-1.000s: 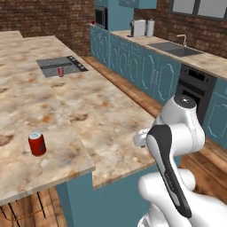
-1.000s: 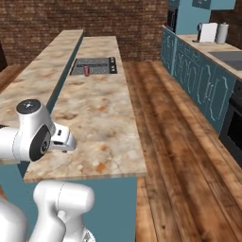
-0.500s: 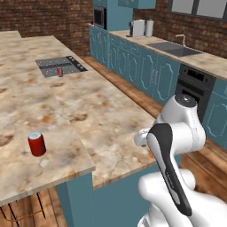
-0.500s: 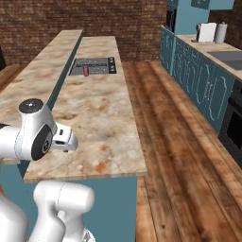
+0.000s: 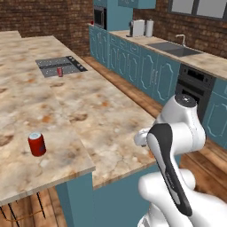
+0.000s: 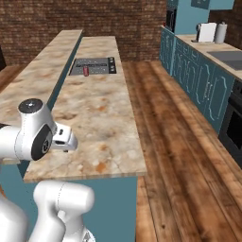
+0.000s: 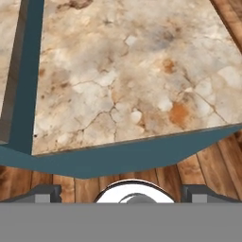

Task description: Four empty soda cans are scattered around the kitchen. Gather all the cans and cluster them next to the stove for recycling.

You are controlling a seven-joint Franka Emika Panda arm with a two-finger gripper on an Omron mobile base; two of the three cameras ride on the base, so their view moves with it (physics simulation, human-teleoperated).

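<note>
- The beige marbled island countertop (image 5: 88, 115) runs away from the robot, with a raised upper tier (image 5: 17, 88) along its left side in the left base view; behind it stands a dark red brick wall (image 6: 94, 23).
- A red soda can (image 5: 37, 144) with a silver top stands upright on the left part of the counter, near the front edge and well apart from the arm (image 5: 170, 146).
- Far down the island, the flat black stove (image 5: 60, 66) is set into the countertop; a second soda can (image 5: 59, 72) stands upright on its near part, also seen in the right base view (image 6: 86, 71).
- To the right of the island, a wooden plank floor (image 6: 179, 142) forms a wide open aisle.
- Along the right wall run teal cabinets (image 5: 146, 71) under a beige counter with a sink (image 5: 173, 48), a black built-in oven (image 5: 195, 88) and pale appliances (image 6: 206, 32) further back.
- In the hand view, the gripper (image 7: 120, 191) looks down over the near corner of the countertop, whose teal edge (image 7: 118, 156) crosses the picture with floor planks below it.
- Its fingertips (image 7: 45, 193) sit far apart at the bottom corners; the jaws are spread wide with nothing between them.
- The counter surface ahead of the gripper is bare marbled stone.
</note>
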